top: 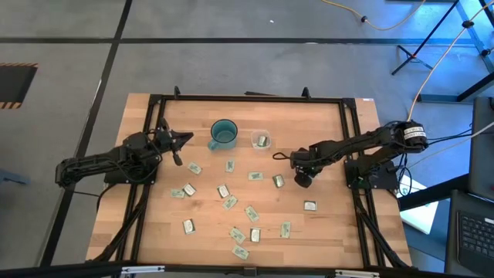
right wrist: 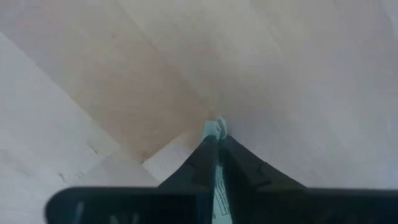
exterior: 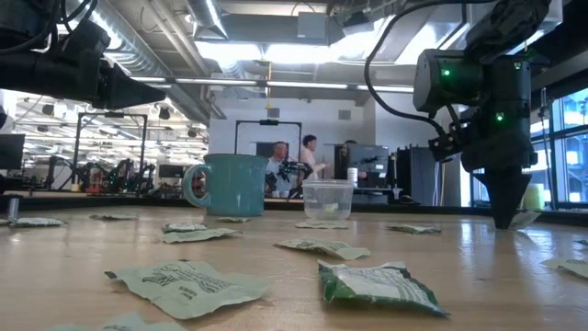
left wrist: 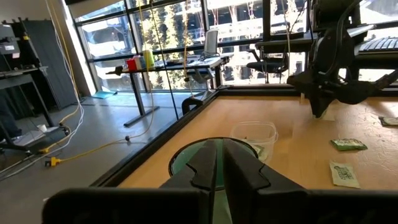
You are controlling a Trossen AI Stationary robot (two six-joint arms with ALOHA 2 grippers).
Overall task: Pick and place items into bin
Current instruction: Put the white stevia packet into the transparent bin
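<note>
Right gripper pinched shut on one packet; a pale green corner pokes out past the fingertips, bare wood beneath; in the high view this gripper sits toward the table's right side, roughly midway between far and near edges; in the low view its tip is down at or just off the tabletop, contact not clear.

Clear cup stands near the far edge, about centre, just beside the teal mug; at least one packet already lies inside it; the cup is near the right gripper, toward the far edge and left of it.

Loose packets scattered over the middle and near half of the table, most well apart from the cup; many left to do.

Step in hand, as I judge it: pick made, lift and carry pending; next move calls for raising the packet clear, travelling to above the cup's mouth, then opening the fingers; the cup is small and light, so a rim bump could tip it.

Left gripper waits, fingers closed and empty, near the far-left part of the table, pointing at the mug.
</note>
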